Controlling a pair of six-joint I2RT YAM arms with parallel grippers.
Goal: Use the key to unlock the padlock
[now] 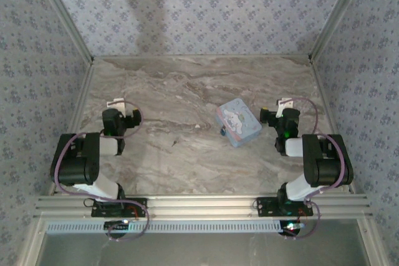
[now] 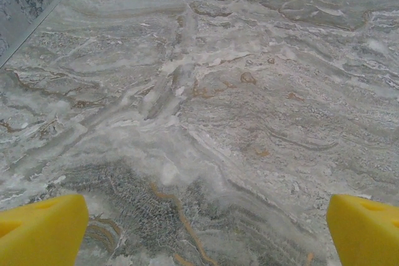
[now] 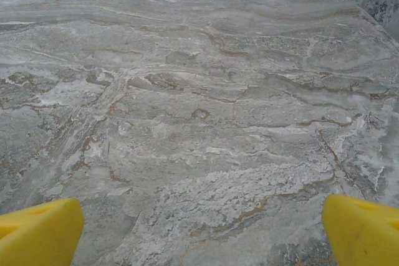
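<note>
top external view: padlock [image 1: 222,132] lies on the table [image 1: 168,85] near centre, at 8 o'clock of the tin [image 1: 238,124] and just beside or touching its edge, cannot tell which. left gripper [image 1: 121,111] sits well apart at the padlock's 9 o'clock, right gripper [image 1: 280,115] nearer at its 3 o'clock with the tin between. both jaws are released: each wrist view has yellow fingers [image 2: 37,228] wide apart at the lower corners with nothing held between them. a pale speck [image 1: 198,126] lies at 9 o'clock of the padlock, too small to tell if it is the key. risks, as judged: the padlock is tiny and tight against the tin, so a reach from the right could knock the tin and shove the padlock away; the marble looks smooth, so a pinch that lands off centre could skid it instead of lifting; with the key not made out, an arm could go for the wrong spot; both arms heading to the centre could clash. view differences: top external gives the padlock, tin and both arms in one layout but is too coarse for the jaw gap; the wrist views give finger spread clearly plus bare marble ahead toward 12 o'clock.
</note>
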